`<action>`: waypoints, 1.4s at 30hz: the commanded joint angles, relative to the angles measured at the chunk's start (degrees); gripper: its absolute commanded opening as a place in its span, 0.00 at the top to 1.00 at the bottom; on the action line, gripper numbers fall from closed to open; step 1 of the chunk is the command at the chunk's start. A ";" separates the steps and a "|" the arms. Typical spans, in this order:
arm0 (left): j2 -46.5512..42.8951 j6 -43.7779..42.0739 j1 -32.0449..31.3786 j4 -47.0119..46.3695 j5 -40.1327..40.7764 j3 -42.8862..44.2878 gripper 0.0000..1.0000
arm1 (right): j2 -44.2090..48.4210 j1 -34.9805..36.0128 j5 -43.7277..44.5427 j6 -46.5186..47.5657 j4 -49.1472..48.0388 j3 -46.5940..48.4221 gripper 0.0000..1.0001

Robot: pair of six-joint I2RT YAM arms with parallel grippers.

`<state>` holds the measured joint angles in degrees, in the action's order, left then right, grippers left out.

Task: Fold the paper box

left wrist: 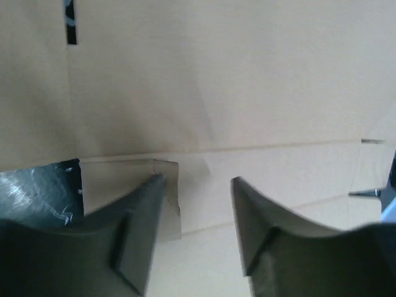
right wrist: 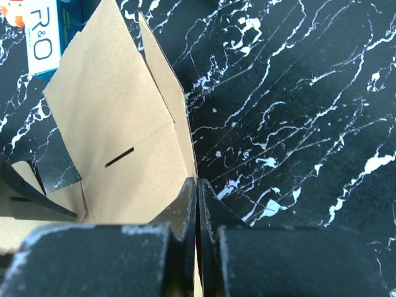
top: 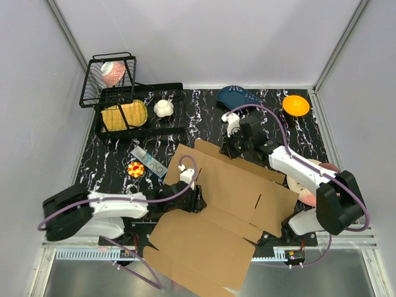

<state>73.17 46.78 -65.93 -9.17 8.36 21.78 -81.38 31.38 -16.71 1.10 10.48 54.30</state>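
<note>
On the table point(top: 297, 130), paper box point(top: 229, 204) lies diagonally

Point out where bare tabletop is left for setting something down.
Bare table shows between the dish rack and the blue object, and in front of the orange object, beside the right arm. The near half is crowded: the paper box covers most of it.

You have a black counter point(top: 108, 164) veined with white like marble, closed in by plain pale walls point(top: 216, 43) on three sides. Slim metal posts point(top: 67, 31) run up the far corners. The light is soft and even; a grey metal ledge point(top: 346, 275) fronts the near edge.
</note>
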 commanded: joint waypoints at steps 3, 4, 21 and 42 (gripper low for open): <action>-16.97 -5.02 -1.13 14.78 4.37 6.15 0.21 | 0.61 0.97 -0.08 -2.25 -0.64 1.51 1.00; -18.31 -5.82 -1.13 16.36 4.99 8.69 0.18 | 0.44 0.88 -0.08 -2.25 -0.64 1.59 1.00; -16.69 -12.58 28.91 11.29 -3.42 18.19 0.09 | 0.70 1.76 -1.84 -2.51 -0.90 1.33 1.00; -3.38 -20.86 31.57 2.93 -12.84 19.27 0.09 | -0.52 -0.96 -12.72 -11.03 -5.47 -0.87 1.00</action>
<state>74.08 26.41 -34.54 -1.85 -4.71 43.18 -80.64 32.80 -23.14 -4.54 9.23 53.39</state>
